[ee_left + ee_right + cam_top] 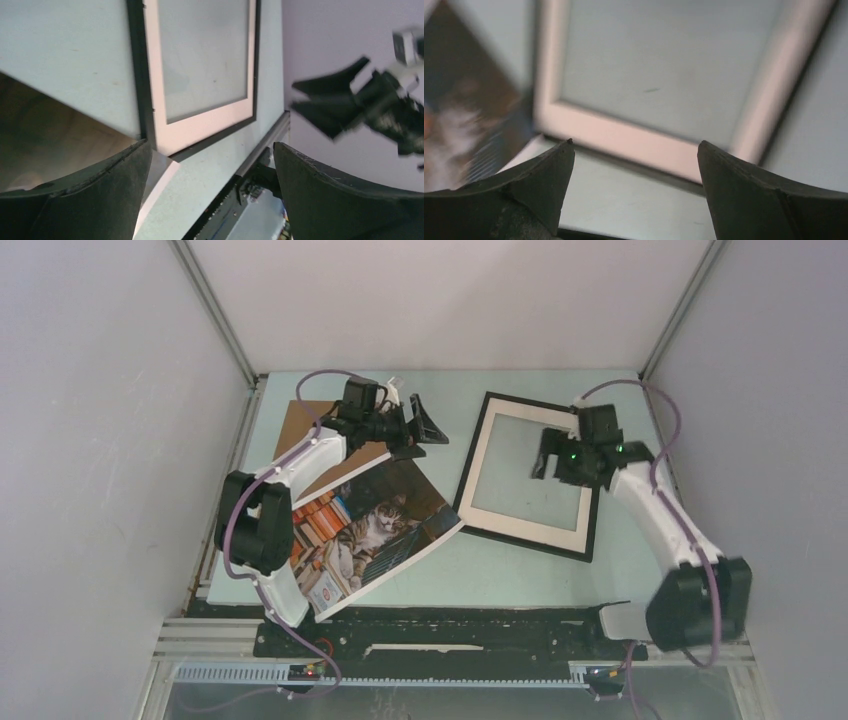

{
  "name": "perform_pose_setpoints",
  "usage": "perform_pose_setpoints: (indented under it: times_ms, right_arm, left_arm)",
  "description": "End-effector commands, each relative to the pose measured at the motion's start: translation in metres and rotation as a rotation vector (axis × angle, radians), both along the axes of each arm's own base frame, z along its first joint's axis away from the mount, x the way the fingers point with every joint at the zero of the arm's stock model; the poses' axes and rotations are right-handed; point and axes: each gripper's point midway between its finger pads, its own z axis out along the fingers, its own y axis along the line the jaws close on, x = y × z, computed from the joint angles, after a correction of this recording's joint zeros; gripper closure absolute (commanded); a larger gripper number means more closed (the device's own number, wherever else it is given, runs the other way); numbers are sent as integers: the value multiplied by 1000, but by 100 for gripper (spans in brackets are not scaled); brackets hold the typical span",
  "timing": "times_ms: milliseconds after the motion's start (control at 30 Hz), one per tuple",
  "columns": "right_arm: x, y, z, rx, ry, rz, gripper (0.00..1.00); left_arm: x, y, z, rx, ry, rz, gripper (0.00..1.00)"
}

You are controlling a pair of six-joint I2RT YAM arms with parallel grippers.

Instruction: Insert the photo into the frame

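The photo (375, 530), a print of a cat among books, lies tilted on the table at the left, and its white-edged corner (159, 169) shows beside my left fingers. To its right, the black frame (525, 538) lies flat with a white mat (480, 455) inside it. Over the photo's far corner hangs my left gripper (428, 430), open and holding nothing. My right gripper (548, 455) hovers over the frame's middle, open and empty. In the right wrist view the frame (644, 137) fills the centre and the photo (469, 125) is a blur at the left.
A brown cardboard board (305, 435) lies partly under the photo and my left arm at the back left. Grey walls close in the table on three sides. A black rail (450, 625) runs along the near edge.
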Motion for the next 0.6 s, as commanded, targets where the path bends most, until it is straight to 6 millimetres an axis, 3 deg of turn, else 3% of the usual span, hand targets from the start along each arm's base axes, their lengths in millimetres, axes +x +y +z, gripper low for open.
perform_pose_setpoints:
  times_ms: [0,100,200,400,567]
  right_arm:
    - [-10,112,42,501,-210,101,0]
    - [-38,174,35,655,-122,177,7]
    - [-53,212,18,662,-99,181,9]
    - [-65,245,-28,828,-33,22,14]
    - [-67,255,-65,851,-19,-20,28]
  left_arm:
    - [6,32,25,105,-140,76,0]
    - [0,48,33,149,-176,120,0]
    - [-19,60,26,157,-160,135,0]
    - [-61,83,24,210,-183,145,0]
    - [-81,96,30,247,-215,156,0]
